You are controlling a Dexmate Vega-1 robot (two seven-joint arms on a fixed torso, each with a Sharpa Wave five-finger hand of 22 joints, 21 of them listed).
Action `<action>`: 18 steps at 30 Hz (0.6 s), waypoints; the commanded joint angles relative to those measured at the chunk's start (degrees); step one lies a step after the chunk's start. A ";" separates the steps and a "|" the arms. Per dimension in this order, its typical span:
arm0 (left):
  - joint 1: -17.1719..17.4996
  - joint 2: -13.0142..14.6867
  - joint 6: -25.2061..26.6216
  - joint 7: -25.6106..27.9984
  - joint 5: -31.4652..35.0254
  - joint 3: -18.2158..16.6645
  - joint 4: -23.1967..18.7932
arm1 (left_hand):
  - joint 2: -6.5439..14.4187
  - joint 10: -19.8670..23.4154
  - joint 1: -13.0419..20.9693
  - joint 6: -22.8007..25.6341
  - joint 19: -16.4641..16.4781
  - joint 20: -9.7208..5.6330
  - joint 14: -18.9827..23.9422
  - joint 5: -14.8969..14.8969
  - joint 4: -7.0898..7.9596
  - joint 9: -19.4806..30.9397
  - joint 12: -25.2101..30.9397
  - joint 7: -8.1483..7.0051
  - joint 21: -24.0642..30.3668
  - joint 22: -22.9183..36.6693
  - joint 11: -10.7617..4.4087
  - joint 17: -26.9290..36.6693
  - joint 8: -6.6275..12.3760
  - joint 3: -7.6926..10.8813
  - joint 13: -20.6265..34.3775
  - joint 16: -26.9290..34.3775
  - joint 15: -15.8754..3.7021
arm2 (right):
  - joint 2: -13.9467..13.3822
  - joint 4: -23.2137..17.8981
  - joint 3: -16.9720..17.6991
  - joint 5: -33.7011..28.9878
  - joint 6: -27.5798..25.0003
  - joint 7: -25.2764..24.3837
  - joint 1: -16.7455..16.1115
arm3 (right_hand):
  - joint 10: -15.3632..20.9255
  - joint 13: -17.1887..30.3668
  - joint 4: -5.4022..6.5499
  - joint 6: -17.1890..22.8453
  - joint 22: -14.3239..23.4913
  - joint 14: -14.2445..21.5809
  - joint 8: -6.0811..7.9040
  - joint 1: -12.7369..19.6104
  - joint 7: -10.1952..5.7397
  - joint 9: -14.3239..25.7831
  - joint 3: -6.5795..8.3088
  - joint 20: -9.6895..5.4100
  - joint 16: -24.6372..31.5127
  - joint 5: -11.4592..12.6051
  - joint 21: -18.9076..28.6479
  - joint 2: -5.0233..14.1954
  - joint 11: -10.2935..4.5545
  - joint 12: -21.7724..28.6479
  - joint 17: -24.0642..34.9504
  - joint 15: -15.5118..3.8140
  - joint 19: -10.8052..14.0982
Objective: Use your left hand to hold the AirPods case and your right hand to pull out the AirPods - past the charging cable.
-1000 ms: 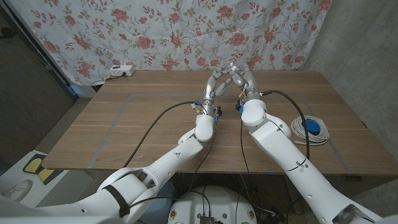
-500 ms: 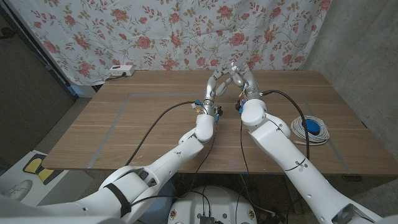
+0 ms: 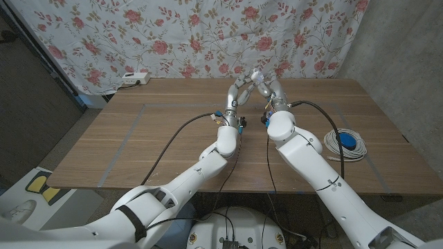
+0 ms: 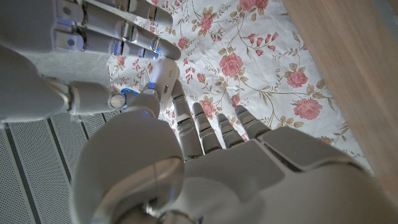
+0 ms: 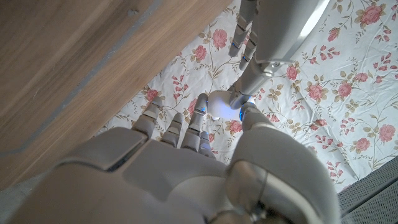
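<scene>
Flowered cloth backs the table [image 3: 138, 138], where at twelve o'clock both hands meet, the left hand [image 3: 239, 90] gripping the small, smooth, slippery-looking case [image 5: 219, 102] while the right hand [image 3: 266, 86] pinches its top.

Glossy white arm shells, silver-grey jointed robot hand [image 3: 237, 90] fingers, black cables, blue lights

no readable text, labels, brands, numbers, signs

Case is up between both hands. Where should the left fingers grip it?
Pinch the AirPods case across its rounded body, left hand coming from the robot's left. It is small and smooth; leave the end facing the right hand free, probably.
</scene>
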 commanded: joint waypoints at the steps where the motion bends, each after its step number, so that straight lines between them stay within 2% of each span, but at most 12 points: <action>1: 1.94 -0.16 1.94 -1.66 -3.15 -1.36 -2.83 | -0.15 0.36 0.16 1.98 0.34 -0.13 0.33 0.15 -0.08 1.38 0.05 -2.33 0.16 0.05 -0.06 0.20 1.57 0.43 0.15 -0.12 -0.13 | 0.02 0.08 -0.05 -0.04 0.12 0.12 0.01 | -0.20 0.14 -0.01 0.21 0.08 0.08 0.08 0.03 -0.05 0.12 0.03 0.22 0.03 0.21 0.22 0.65 -0.08 -0.01 0.26 -1.52 0.39; 14: 3.48 -0.29 2.01 -0.66 -4.35 -3.17 -5.24 | -0.19 0.22 0.33 1.95 0.43 -0.26 0.46 0.18 -0.09 2.04 -0.18 -2.44 0.16 0.07 -0.56 0.22 1.87 0.72 0.24 -0.22 -0.31 | -0.11 0.03 0.54 0.52 1.13 0.22 -0.56 | -1.17 -0.11 0.23 -0.10 0.08 -0.28 -0.06 -0.46 0.32 0.12 -0.30 0.71 -0.08 0.15 0.21 0.41 0.64 -0.29 0.34 -1.14 0.46; 15: 3.47 -0.55 1.57 -0.43 -4.57 -3.37 -4.91 | -0.19 0.23 0.37 2.45 0.44 -0.30 0.47 0.17 -0.08 2.24 -0.23 -1.70 0.16 0.07 -0.55 0.22 2.18 0.79 0.27 -0.25 -0.31 | -0.15 0.00 0.56 0.49 1.24 0.14 -0.61 | -1.17 -0.14 0.27 -0.16 0.08 -0.29 -0.08 -0.53 0.37 0.12 -0.34 0.68 -0.08 0.14 0.20 0.38 0.65 -0.29 0.35 -1.14 0.45; 18: 3.66 -0.46 1.85 0.07 -4.23 -3.64 -5.36 | -0.21 0.30 0.41 2.58 0.50 -0.38 0.48 0.17 -0.08 2.42 -0.25 -1.20 0.17 0.07 -0.54 0.23 2.31 0.86 0.30 -0.28 -0.28 | -0.31 0.04 0.90 0.91 2.30 0.29 -0.93 | -1.21 -0.27 0.44 -0.34 0.08 -0.44 -0.13 -0.95 0.55 0.14 -0.65 0.97 -0.13 0.09 0.22 0.12 1.23 -0.26 0.39 -0.48 0.56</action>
